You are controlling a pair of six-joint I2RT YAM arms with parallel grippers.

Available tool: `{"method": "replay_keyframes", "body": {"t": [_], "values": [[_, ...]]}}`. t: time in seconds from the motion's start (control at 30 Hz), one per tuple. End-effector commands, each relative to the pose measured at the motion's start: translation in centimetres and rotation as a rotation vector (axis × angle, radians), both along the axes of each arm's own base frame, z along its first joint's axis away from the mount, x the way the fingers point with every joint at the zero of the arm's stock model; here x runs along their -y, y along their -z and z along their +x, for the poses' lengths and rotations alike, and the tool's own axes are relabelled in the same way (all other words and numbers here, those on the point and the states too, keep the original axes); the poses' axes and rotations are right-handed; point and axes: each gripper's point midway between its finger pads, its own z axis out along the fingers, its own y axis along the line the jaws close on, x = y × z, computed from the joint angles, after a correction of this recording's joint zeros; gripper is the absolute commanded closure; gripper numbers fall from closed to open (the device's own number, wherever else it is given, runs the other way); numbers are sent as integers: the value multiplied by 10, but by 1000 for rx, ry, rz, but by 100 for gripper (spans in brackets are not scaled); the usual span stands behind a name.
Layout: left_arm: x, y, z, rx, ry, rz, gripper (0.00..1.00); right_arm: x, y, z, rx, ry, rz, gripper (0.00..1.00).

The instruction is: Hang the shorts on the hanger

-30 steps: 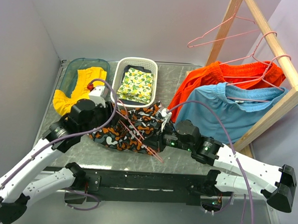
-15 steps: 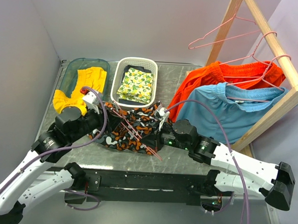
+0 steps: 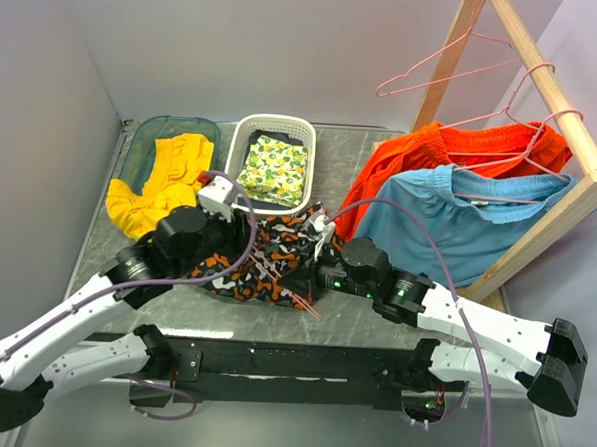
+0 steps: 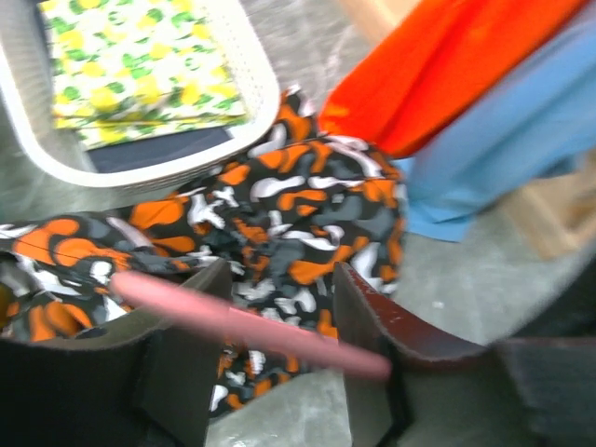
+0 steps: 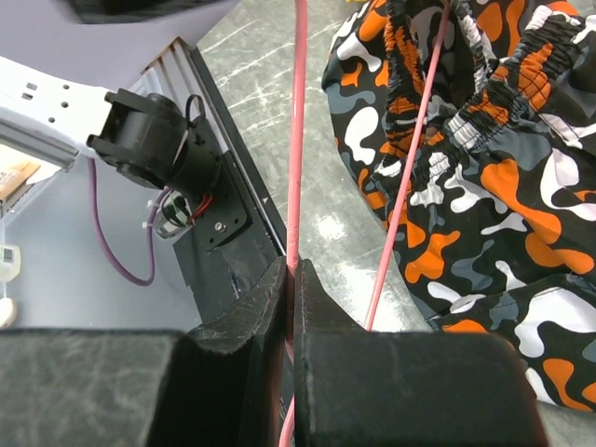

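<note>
The camouflage shorts lie bunched on the table in front of the white basket, and show in both wrist views. The pink wire hanger lies slanted across them. My right gripper is shut on one wire of the hanger at the shorts' near right edge, and a second wire runs beside the elastic waistband. My left gripper hovers over the shorts' left part, open. A blurred hanger wire crosses between its fingers without being pinched.
A white basket holding a yellow-green patterned cloth stands behind the shorts. Left of it, a teal bin holds a yellow garment. At right, a wooden rack carries orange shorts, light-blue shorts and an empty pink hanger.
My left arm swung out to the left, then came back right over the shorts with its jaws wider. The right arm crept slightly left, still gripping the hanger.
</note>
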Motion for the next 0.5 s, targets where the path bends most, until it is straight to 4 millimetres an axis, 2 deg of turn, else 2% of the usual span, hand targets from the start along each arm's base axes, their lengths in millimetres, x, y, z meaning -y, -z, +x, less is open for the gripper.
{"method": "replay_keyframes", "body": {"t": [0.0,0.03,0.07,0.13,0.17,0.2,0.27,0.3,0.37,0.4,0.47], "values": [[-13,-13,20,72,-149,78,51,-11,-44,5,69,-9,122,100],[-17,-11,21,74,-176,97,57,-11,-45,5,71,-8,123,100],[-24,-11,24,86,-218,118,73,-11,-46,5,71,-8,124,100],[-26,-9,23,97,-230,133,86,-11,-46,6,67,-1,119,100],[-26,-9,21,106,-227,140,97,-11,-45,8,65,8,111,100],[-26,-8,19,111,-223,140,99,-11,-41,11,56,26,90,100],[-27,-8,18,120,-229,147,99,-9,-37,15,42,52,62,91],[-26,-6,17,121,-225,154,99,-8,-42,19,48,76,61,75],[-26,-5,14,131,-223,175,99,-1,-40,26,32,131,30,56],[-27,-4,13,134,-222,186,99,3,-48,34,43,186,32,44],[-25,-2,11,142,-213,209,99,12,-58,33,38,215,36,36]]}}
